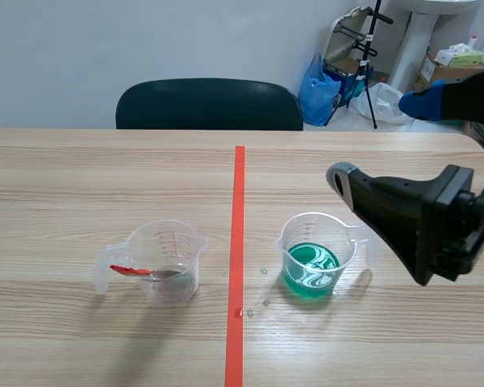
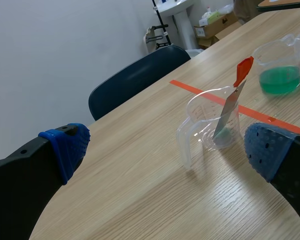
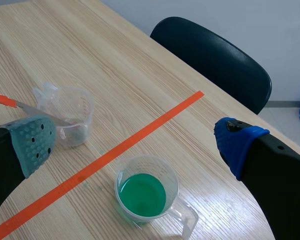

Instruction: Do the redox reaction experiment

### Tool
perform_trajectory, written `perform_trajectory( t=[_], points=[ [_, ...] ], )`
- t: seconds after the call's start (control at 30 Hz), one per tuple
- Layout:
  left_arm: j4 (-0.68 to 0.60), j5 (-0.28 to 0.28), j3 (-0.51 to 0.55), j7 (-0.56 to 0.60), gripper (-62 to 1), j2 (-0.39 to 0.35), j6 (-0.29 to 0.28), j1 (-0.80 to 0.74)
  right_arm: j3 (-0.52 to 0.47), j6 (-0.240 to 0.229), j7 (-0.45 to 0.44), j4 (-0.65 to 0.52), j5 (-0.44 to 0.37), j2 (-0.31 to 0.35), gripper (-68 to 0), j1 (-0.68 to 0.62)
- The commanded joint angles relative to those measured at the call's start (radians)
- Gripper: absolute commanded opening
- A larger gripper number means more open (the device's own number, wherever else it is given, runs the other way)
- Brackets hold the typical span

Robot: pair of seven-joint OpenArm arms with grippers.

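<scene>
A clear measuring cup (image 1: 168, 260) stands left of the orange-red tape line, with a red-handled metal spatula (image 1: 145, 272) resting in it. A second clear cup (image 1: 315, 256), right of the line, holds green liquid with white swirls. My right gripper (image 1: 379, 141) hangs open above and to the right of the green cup (image 3: 145, 192), holding nothing; the spatula cup (image 3: 70, 115) lies beyond its left finger. My left gripper (image 2: 165, 150) is open and empty over the table, with the spatula cup (image 2: 212, 125) ahead of it and the green cup (image 2: 280, 65) farther off. The left arm is outside the scene view.
A dark chair (image 1: 210, 105) stands at the table's far edge. A few droplets (image 1: 254, 302) lie on the wood near the tape line (image 1: 238, 242). A blue bag (image 1: 316, 93), a stand and cardboard boxes (image 1: 448, 64) sit on the floor behind.
</scene>
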State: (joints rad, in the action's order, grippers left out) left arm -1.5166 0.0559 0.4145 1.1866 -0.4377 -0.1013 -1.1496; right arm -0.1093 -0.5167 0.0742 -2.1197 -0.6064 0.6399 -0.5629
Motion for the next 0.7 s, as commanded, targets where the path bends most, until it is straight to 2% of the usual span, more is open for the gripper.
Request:
perform_trajectory(
  t=[0.0, 0.67],
  points=[
    [-0.019, -0.011, 0.013, 0.021, 1.4, 0.002, 0.001, -0.005, 0.002, 0.001, -0.012, 0.0, -0.006, 0.005, 0.4, 0.012],
    [-0.019, -0.014, 0.013, 0.027, 1.4, 0.002, 0.002, -0.005, 0.002, 0.0, -0.013, 0.0, -0.007, 0.005, 0.4, 0.012]
  ],
)
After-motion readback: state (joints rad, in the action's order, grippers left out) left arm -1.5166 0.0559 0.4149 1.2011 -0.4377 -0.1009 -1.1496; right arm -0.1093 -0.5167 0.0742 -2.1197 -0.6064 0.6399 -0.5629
